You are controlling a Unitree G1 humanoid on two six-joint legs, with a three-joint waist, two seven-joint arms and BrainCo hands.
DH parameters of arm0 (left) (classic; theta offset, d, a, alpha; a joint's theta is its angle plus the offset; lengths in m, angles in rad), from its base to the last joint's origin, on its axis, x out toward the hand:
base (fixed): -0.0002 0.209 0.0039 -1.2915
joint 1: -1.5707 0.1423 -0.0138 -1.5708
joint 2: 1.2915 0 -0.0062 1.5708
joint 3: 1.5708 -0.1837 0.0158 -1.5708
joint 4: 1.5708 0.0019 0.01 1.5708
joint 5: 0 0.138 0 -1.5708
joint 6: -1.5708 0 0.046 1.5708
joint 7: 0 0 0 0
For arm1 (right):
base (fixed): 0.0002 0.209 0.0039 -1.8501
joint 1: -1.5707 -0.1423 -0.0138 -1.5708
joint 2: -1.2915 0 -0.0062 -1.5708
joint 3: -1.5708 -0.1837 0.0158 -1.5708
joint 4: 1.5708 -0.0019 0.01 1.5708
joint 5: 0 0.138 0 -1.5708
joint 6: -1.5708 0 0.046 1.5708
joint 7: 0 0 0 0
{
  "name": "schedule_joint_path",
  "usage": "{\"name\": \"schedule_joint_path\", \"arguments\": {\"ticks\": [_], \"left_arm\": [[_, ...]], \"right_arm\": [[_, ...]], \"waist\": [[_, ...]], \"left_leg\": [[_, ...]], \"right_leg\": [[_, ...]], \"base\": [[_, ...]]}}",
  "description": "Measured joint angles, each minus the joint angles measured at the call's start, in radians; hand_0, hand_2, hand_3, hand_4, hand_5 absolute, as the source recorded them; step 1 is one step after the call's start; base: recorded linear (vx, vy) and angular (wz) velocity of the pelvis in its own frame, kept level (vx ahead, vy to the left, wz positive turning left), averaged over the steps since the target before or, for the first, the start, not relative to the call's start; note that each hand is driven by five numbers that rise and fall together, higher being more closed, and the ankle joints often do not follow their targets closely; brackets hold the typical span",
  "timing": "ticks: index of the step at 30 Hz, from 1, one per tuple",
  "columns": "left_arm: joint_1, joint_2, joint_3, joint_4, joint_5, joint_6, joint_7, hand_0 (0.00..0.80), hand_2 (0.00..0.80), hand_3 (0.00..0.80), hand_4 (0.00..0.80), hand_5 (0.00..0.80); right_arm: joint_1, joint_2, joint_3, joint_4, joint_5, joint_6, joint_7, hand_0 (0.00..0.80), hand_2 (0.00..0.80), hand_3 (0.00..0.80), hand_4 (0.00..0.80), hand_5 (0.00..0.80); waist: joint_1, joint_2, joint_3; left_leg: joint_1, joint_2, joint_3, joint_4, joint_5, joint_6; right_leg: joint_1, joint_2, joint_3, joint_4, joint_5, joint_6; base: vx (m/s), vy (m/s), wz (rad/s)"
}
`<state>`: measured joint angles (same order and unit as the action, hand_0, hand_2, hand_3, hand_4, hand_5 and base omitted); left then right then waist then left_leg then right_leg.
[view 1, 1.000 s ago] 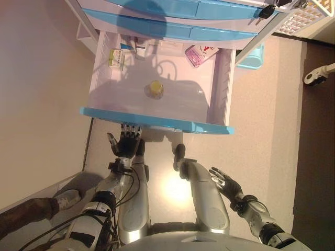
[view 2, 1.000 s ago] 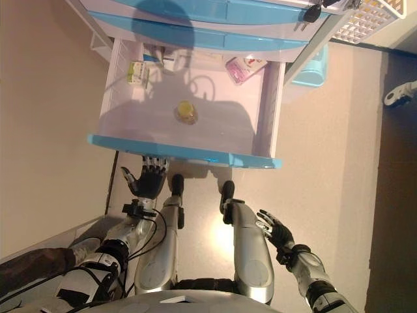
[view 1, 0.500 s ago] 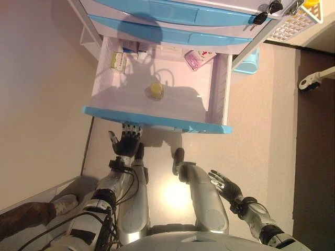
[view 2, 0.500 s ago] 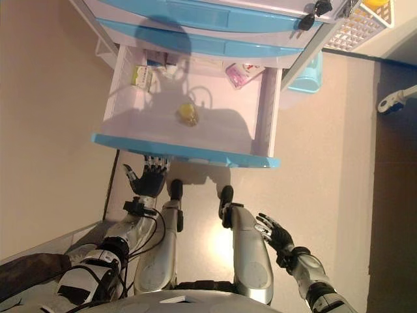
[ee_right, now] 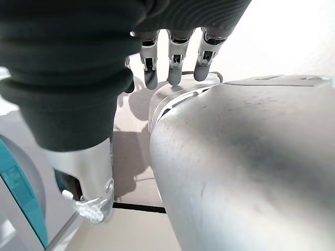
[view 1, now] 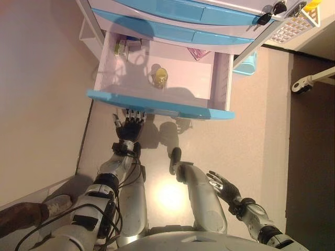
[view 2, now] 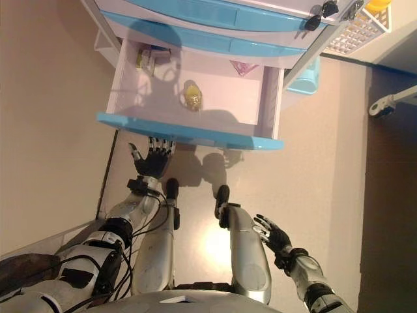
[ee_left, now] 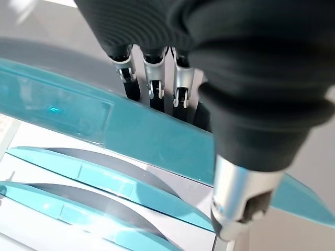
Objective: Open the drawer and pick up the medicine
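medicine bottle (view 1: 159, 77) in open drawer (view 1: 157, 107), far of nearer left hand (view 1: 129, 127), fingers straight; right hand (view 1: 222, 185) low, relaxed open

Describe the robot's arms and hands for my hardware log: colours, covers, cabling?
Both arms are silver-grey metal with black joint bands. The left hand and right hand have silver fingers with dark tips, and a dark ribbed cover over the back and wrist. Thin black cables loop along the left forearm.
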<state>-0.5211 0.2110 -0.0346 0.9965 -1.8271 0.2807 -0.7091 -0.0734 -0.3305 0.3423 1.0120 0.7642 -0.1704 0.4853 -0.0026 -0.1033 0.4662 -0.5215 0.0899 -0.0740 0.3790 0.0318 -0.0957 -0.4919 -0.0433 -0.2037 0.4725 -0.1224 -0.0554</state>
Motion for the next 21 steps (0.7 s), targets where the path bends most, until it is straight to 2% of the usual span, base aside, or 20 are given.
{"name": "schedule_joint_path", "arguments": {"ticks": [10,17,18,21], "left_arm": [[-0.016,0.006,0.001,0.000,-0.009,0.003,0.029,0.000,0.000,0.000,0.000,0.000],[-0.008,0.012,0.002,0.006,-0.007,0.040,0.038,0.000,0.000,0.000,0.000,0.000],[-0.008,0.012,0.004,0.032,-0.010,0.044,0.042,0.000,0.000,0.000,0.000,0.000],[0.011,0.008,0.004,0.043,-0.010,0.064,-0.016,0.000,0.000,0.000,0.000,0.000]], "right_arm": [[0.002,0.000,0.007,-0.003,0.001,-0.005,0.000,0.000,0.000,0.000,0.000,0.000],[0.003,-0.003,0.006,-0.003,0.001,-0.005,0.000,0.000,0.000,0.000,0.000,0.000],[0.004,-0.003,0.006,-0.005,0.001,-0.006,0.000,0.000,0.000,0.000,0.000,0.000],[0.005,-0.001,0.003,-0.005,0.001,-0.006,-0.001,0.000,0.000,0.000,0.000,0.000]], "waist": [[-0.002,0.002,-0.003],[0.001,0.003,-0.003],[-0.001,0.006,-0.002],[-0.002,0.008,-0.002]], "left_leg": [[-0.009,-0.002,0.002,0.001,0.000,0.000],[0.000,-0.004,0.011,-0.018,-0.001,0.001],[0.002,-0.004,0.013,-0.020,-0.001,0.001],[0.014,-0.005,0.022,-0.053,-0.001,0.001]], "right_leg": [[-0.011,-0.004,0.000,-0.001,0.003,0.005],[-0.009,-0.009,0.001,-0.011,0.006,0.009],[-0.006,-0.009,0.004,-0.015,0.011,0.018],[-0.004,-0.010,0.008,-0.036,0.014,0.021]], "base": [[0.000,0.000,0.00],[0.008,-0.004,-0.01],[-0.001,-0.006,-0.11],[0.002,-0.007,0.00]]}}
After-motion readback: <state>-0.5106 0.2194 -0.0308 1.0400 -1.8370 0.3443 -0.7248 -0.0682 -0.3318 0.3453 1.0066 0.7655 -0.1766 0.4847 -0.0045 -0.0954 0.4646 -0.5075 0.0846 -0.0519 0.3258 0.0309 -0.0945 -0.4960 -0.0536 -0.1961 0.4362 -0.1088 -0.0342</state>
